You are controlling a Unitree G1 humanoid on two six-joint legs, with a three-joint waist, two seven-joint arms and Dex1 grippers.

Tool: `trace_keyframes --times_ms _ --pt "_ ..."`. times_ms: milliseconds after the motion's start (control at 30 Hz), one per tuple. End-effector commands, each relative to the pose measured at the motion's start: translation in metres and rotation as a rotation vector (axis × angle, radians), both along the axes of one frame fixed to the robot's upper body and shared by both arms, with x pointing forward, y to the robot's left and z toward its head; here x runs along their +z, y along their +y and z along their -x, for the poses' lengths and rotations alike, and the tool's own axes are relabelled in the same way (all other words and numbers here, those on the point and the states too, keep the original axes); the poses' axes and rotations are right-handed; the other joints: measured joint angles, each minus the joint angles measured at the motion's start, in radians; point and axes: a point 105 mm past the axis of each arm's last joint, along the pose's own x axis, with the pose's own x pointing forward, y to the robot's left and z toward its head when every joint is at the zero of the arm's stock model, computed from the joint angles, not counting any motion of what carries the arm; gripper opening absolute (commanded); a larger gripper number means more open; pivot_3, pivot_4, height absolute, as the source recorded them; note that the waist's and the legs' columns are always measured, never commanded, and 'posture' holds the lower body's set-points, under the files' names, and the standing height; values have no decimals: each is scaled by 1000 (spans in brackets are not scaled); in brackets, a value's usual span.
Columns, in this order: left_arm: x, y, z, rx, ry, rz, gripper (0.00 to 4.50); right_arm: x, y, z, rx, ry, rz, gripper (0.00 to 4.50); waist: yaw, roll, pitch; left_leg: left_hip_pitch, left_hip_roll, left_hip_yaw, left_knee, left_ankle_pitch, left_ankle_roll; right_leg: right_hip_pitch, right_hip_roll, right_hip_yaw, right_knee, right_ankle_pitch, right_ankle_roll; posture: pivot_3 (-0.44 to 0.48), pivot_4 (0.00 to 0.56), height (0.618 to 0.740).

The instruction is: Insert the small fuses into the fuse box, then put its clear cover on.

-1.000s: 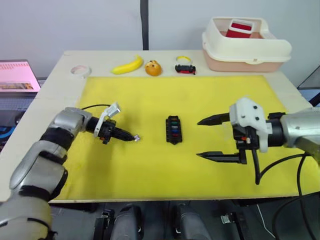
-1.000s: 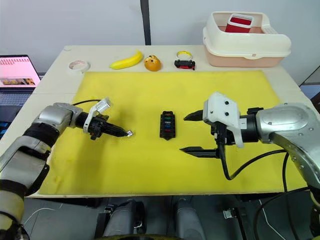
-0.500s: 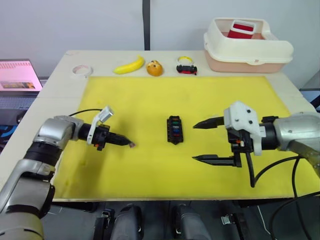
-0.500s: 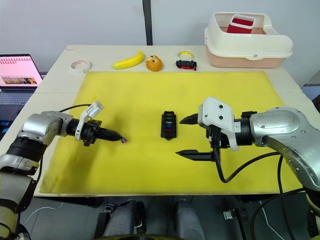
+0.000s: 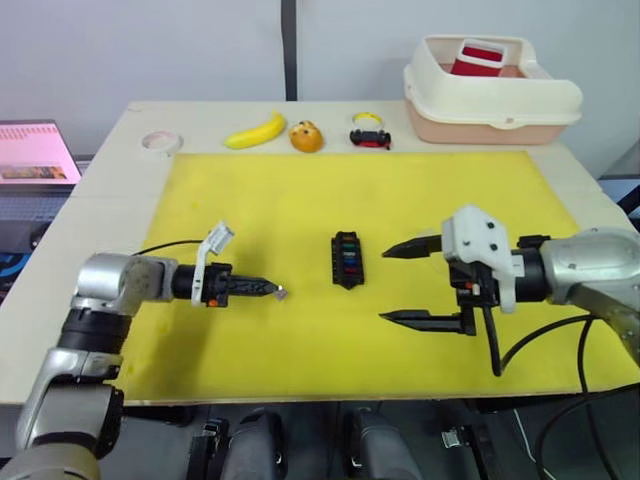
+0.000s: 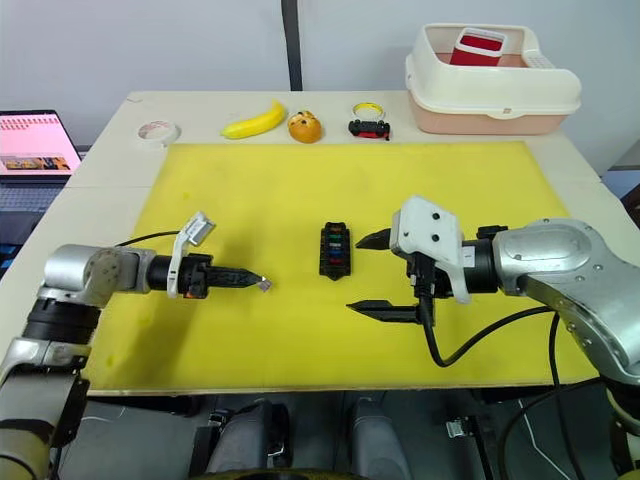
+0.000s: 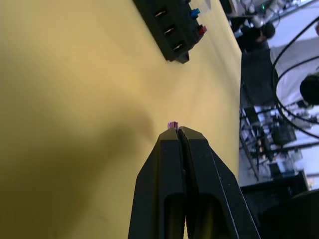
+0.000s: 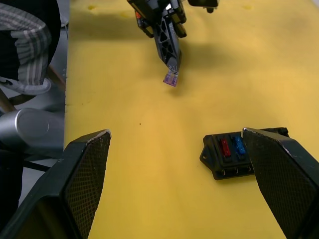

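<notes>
Pinching a purple fuse (image 8: pixel 170 78), left fingers (image 5: pixel 268 289) point toward the fuse box (image 5: pixel 347 259).

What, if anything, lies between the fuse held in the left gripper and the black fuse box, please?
Nothing visible. The left gripper pinches a small purple fuse, and bare yellow mat lies between it and the fuse box. The right gripper hangs open on the box's far side.

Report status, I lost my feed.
Left gripper shut on purple fuse. Right gripper open beside fuse box. Path between clear.
</notes>
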Motion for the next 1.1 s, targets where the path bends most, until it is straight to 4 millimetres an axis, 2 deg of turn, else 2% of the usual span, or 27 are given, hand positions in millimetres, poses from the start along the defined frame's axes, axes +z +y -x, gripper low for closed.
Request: trace_keyframes --times_ms 33,300,633,800,900,967,1100 --pt "-5 10 16 14 -20 -63 67 5 2 3 14 -40 -3 4500 -1 0 0 1 0 0 0 0 0 0 0 0 0 0 0 0 150 739" --pt "-16 37 32 -66 -44 -206 67 5 3 1 18 -47 -1 4500 3 0 0 1 0 1 -1 0 0 0 -1 0 0 -1 -2 0 150 739" --pt "-15 37 19 -130 -78 -213 67 4 4 0 16 -57 2 4500 5 0 0 1 0 2 0 0 0 0 -1 -1 0 -2 -4 0 150 739" --pt "-9 42 12 -127 -78 -196 67 4 3 0 13 -58 6 4500 5 0 0 0 0 2 0 0 0 0 -1 -1 0 -2 -4 0 150 739" --pt "-12 51 12 -135 -75 -222 913 3 3 -1 14 -59 8 4500 3 0 0 0 0 2 0 0 0 0 -1 -1 0 -2 -4 0 150 739" --pt "-11 55 12 -143 -70 -223 1818 3 3 -1 15 -59 9 4500 3 0 0 0 0 2 0 0 0 0 0 -1 0 -2 -4 0 150 739" --pt "-9 55 6 -139 -80 -212 1818 3 3 -1 16 -60 11 4500 2 0 0 1 0 2 0 0 0 0 0 -1 0 -2 -4 0 150 739"
